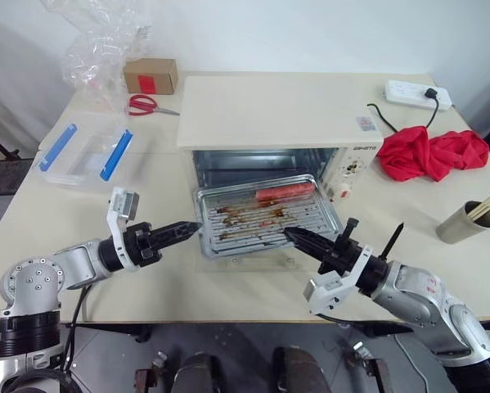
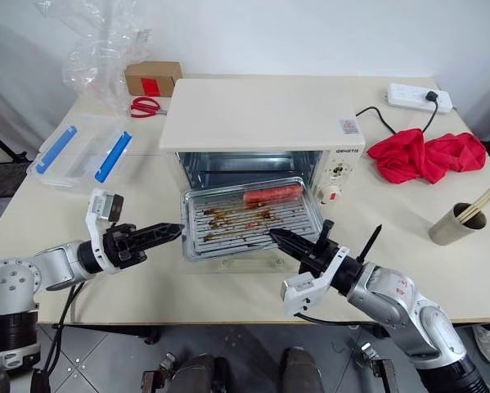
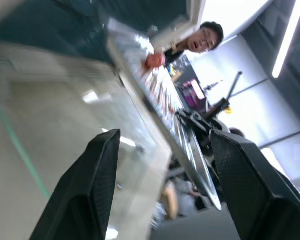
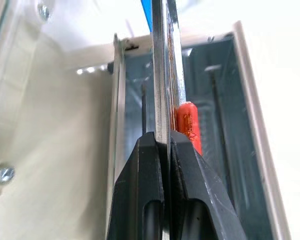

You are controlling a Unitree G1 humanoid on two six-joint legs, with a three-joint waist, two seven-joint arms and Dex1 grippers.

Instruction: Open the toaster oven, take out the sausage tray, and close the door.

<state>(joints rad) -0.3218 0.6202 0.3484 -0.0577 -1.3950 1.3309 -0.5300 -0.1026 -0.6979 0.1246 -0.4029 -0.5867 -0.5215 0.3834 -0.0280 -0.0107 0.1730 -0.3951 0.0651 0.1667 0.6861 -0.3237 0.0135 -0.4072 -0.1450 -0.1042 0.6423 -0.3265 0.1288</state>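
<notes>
The table (image 1: 253,295) is wide and pale. The toaster oven (image 1: 277,110) stands at its middle toward the far side, long axis running left to right, mouth facing me. Its door (image 1: 253,260) is dropped flat onto the table in front of the mouth, a clear panel lying under the tray's near edge.

The sausage tray (image 1: 265,217) is drawn almost wholly out of the oven, over the lowered door. Its long axis runs left to right, parallel to the oven front, with the right end slightly farther from me than the left. Brown grease streaks cross the ridged bottom. One red sausage (image 1: 284,193) lies along the far edge, right of centre, lengthwise with the tray.

My right gripper (image 1: 292,236) points forward and to the left, clenched on the tray's near rim right of centre; the right wrist view shows the thin metal edge pinched between both fingers (image 4: 190,190), the sausage beyond. My left gripper (image 1: 192,228) points right at the tray's left end, at or just beside the rim; whether it touches I cannot tell. Its fingers (image 3: 89,195) stand apart, released, grasping nothing.

Left of the oven lies a clear plastic box (image 1: 85,151) with blue clips. Right of it lies a red cloth (image 1: 433,153), and near that a cup (image 1: 465,221) of sticks. At the far left edge sit a cardboard box (image 1: 150,75) and red scissors (image 1: 146,105); at the far right, a power strip (image 1: 416,94).
</notes>
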